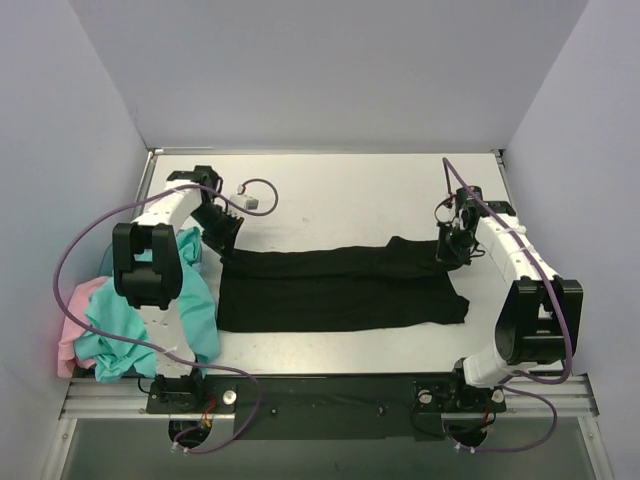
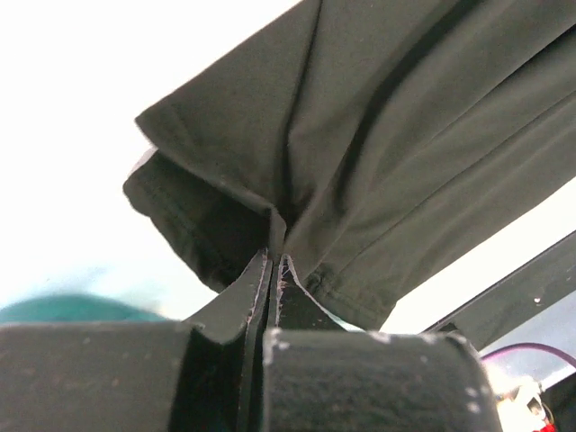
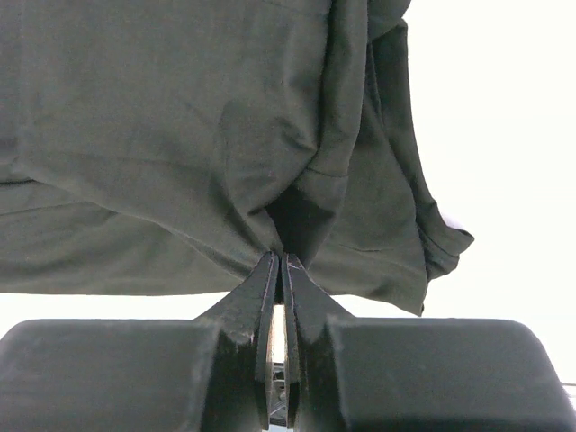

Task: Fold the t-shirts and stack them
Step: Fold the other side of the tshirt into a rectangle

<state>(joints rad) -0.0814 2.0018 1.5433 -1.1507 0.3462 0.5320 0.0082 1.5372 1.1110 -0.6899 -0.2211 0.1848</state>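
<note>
**A:** Our left fingers (image 2: 245, 295) are pinched shut on a bunched corner of the black t-shirt (image 1: 340, 290). Only a thin fold sits between the tips, so we judge it could slip out under a hard pull.

**B:** Agreed. Between our two sets of fingers the shirt lies half-folded on the bench (image 1: 350, 190), its far strip lapped over the near panel. If one arm leads, we'd skew that fold.

**A:** To the near-left of the left fingers, the teal t-shirts (image 1: 195, 315) and the pink t-shirt (image 1: 72, 315) are heaped just beside the black hem. A sweep that way might snag them.

**B:** Our right fingers (image 3: 255, 286) are clamped on the opposite corner, with cloth gathered above the tips. If we lift unevenly, we could drag the whole shirt.
</note>
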